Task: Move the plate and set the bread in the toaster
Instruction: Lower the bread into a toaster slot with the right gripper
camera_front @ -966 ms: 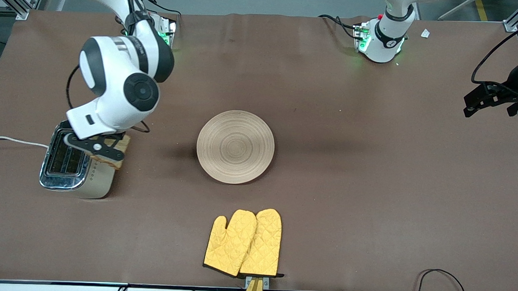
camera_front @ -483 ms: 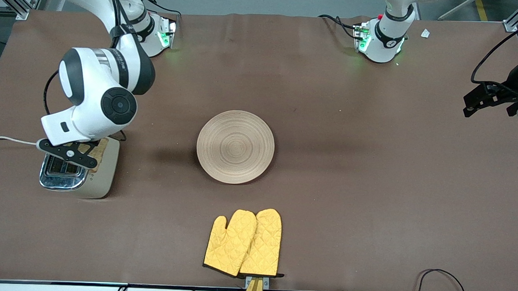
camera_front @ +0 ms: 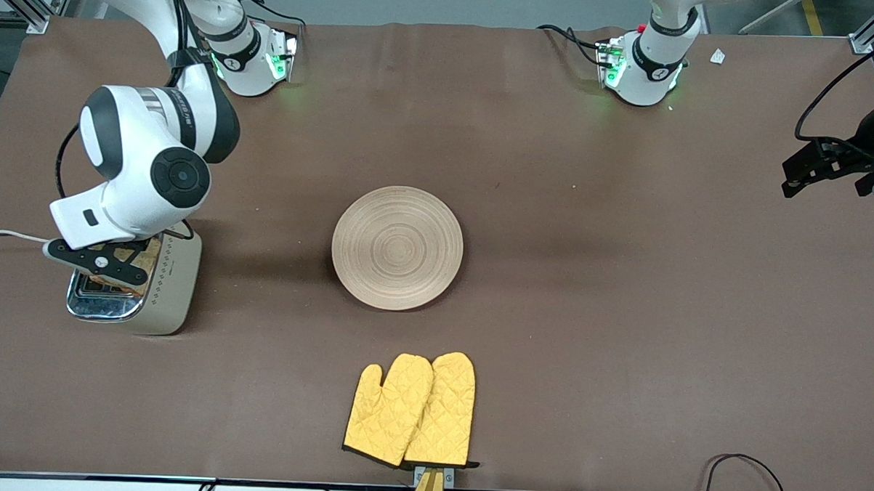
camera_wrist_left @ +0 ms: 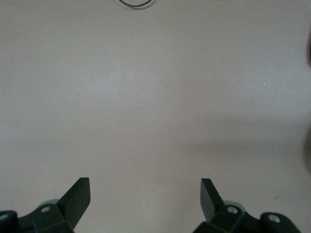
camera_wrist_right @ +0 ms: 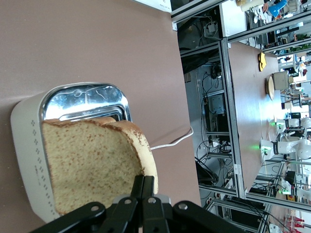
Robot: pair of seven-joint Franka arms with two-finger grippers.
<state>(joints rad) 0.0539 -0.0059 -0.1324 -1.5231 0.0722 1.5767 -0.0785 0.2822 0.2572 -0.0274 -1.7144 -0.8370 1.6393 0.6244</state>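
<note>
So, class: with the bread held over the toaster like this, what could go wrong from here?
1. The right gripper pinches only one edge of the bread, so the slice could tilt and catch on a slot rim.
2. The bread hangs over the chrome top of the toaster; released off-line, it might land across the slots.
3. Pushing down could shift the toaster, whose white cord trails off the table.

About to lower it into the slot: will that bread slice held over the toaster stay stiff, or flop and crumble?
The bread probably stays fairly stiff: held by one edge in the shut right pincer, it stands flat with no visible sag. It is likely light, as that narrow pinch carries it. The speckled crumb looks soft, so it may dent or tear if it catches the toaster rim.
</note>
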